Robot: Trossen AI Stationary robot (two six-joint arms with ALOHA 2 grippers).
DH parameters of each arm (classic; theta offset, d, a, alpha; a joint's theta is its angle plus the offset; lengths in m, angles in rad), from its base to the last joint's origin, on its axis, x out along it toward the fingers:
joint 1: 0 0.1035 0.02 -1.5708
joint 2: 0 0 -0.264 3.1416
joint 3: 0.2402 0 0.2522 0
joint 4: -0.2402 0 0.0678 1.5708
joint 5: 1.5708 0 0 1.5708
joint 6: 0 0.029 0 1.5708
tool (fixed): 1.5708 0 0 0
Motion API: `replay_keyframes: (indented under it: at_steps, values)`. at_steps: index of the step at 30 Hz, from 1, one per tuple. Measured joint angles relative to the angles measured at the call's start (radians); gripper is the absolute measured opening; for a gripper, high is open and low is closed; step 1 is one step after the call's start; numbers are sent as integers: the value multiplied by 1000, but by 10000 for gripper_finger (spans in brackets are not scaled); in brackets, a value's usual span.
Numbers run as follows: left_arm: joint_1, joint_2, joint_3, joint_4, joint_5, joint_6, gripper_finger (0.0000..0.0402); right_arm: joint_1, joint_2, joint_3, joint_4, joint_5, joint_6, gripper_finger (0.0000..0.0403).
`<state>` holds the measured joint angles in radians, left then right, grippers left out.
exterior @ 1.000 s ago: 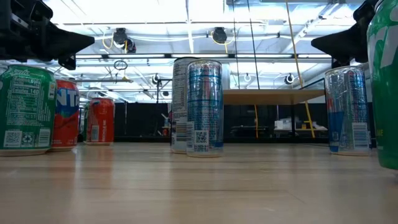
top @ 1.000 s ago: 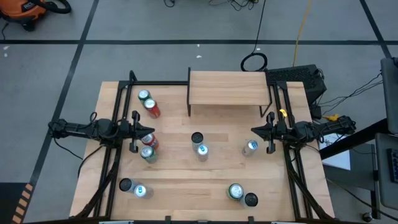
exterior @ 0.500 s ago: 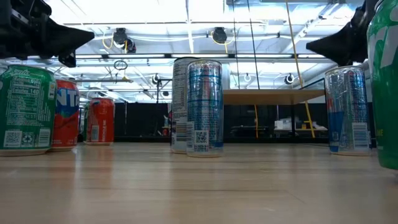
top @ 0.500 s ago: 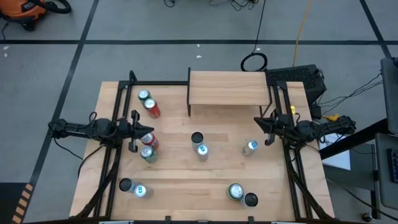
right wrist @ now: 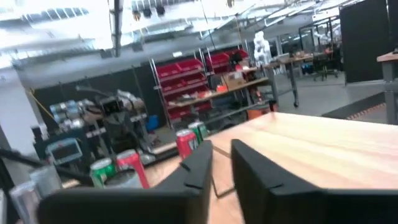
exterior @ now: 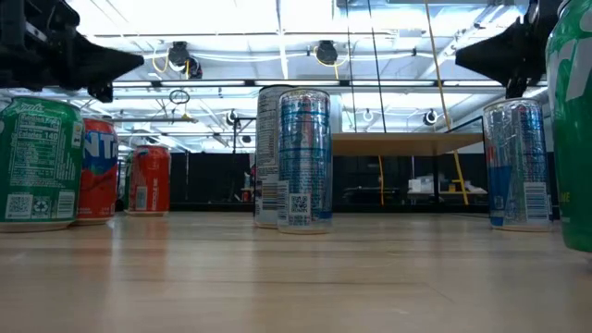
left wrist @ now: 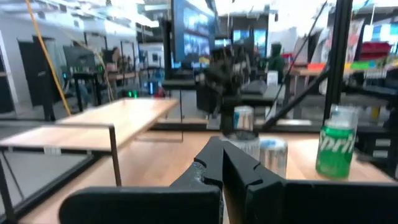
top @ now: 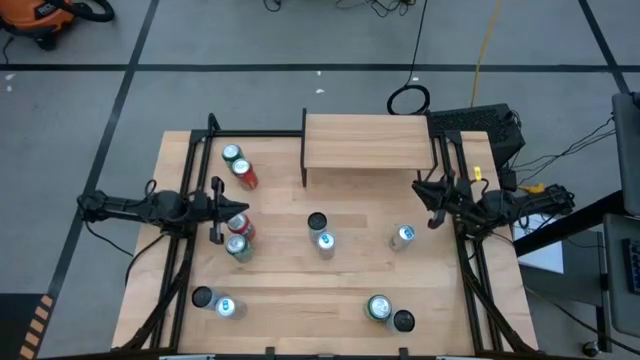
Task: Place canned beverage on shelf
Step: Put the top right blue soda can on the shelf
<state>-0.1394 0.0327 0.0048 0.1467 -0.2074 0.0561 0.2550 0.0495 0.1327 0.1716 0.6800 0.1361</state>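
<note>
Sprite can (left wrist: 334, 149): green, wordmark legible, standing ahead of the left gripper (top: 216, 211), whose fingers are pressed together.
Silver-blue can (top: 403, 237): QR code visible in low view; well away from the right gripper (top: 427, 203), fingers slightly parted, holding nothing.
Shelf (top: 368, 141): top bare, near the right gripper, toward the table's far edge.
</note>
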Motion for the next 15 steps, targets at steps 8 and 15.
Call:
replay_keyframes:
  at_steps: [8,15]
  values:
    - [0,67,0,-2,-47,-74,0,0,103,111,-106,83,15,216]
    - [0,125,0,59,-99,-75,0,0,175,318,-507,39,236,293]
